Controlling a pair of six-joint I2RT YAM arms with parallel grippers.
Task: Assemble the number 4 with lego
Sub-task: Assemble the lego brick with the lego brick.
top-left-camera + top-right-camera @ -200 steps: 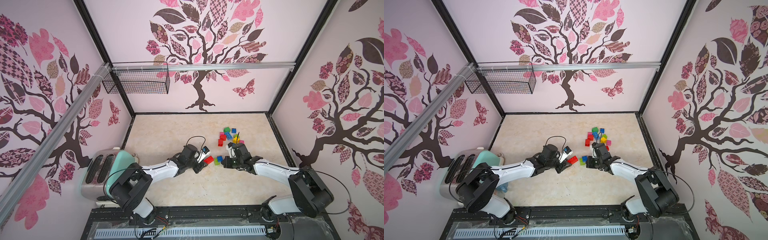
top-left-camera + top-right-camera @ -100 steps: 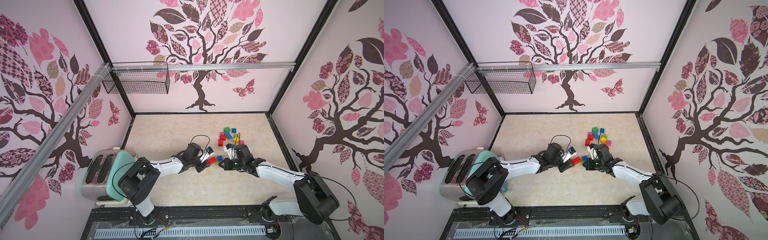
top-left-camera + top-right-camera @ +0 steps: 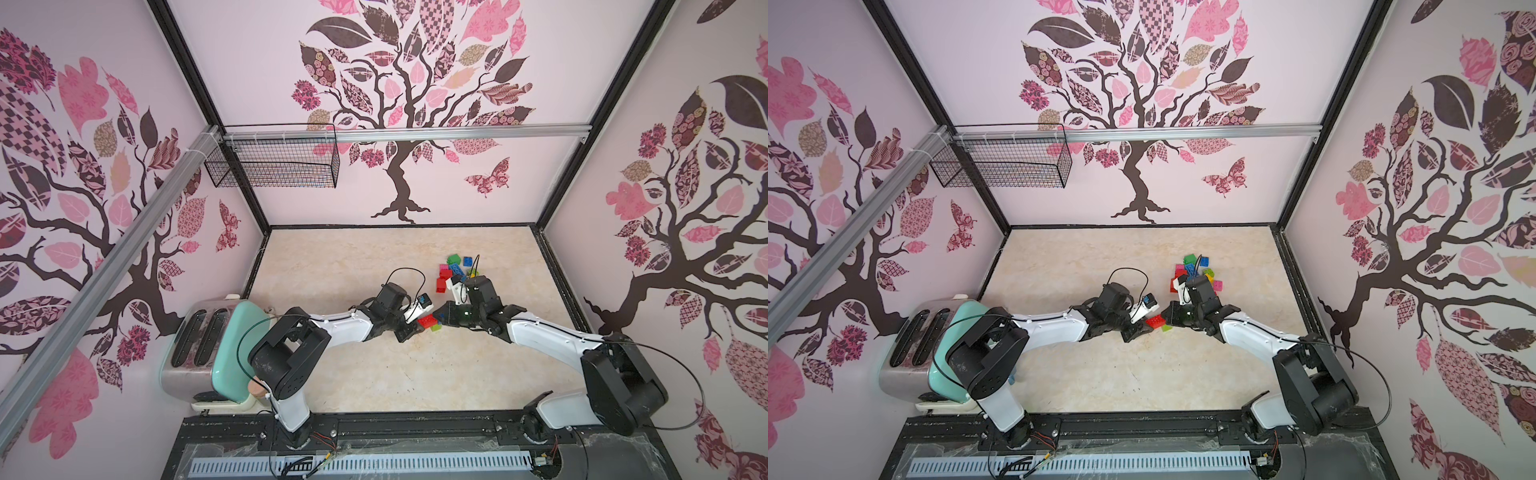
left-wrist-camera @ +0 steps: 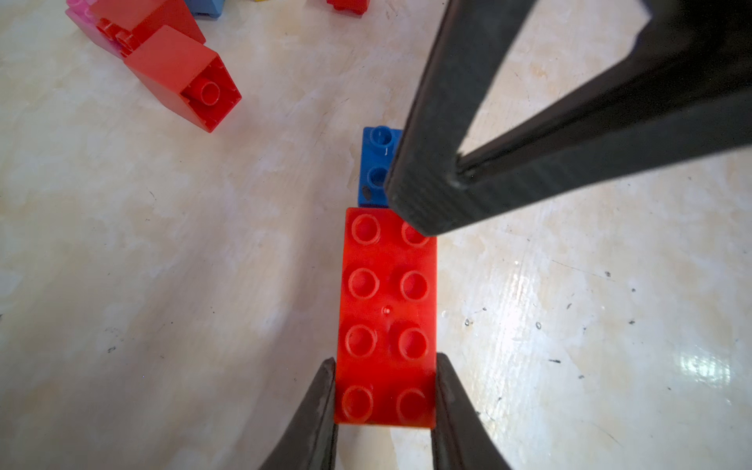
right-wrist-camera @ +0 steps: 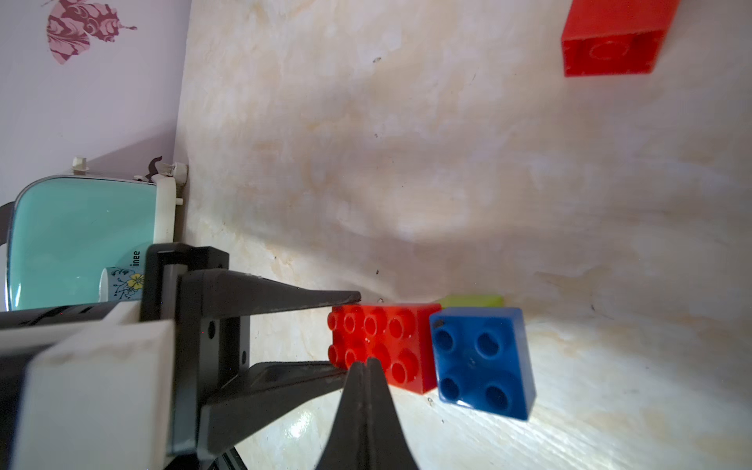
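One claw (image 4: 425, 205), perhaps atop red brick (image 4: 386, 309)

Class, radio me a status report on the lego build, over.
Left jaws shut on long red brick. Right jaws shut, empty, at its far end. Blue brick abuts there. Lime brick alongside.

The long brick (image 4: 386, 317) lies end to end against the square brick (image 5: 482, 360), the loose pile (image 3: 455, 269) behind them.
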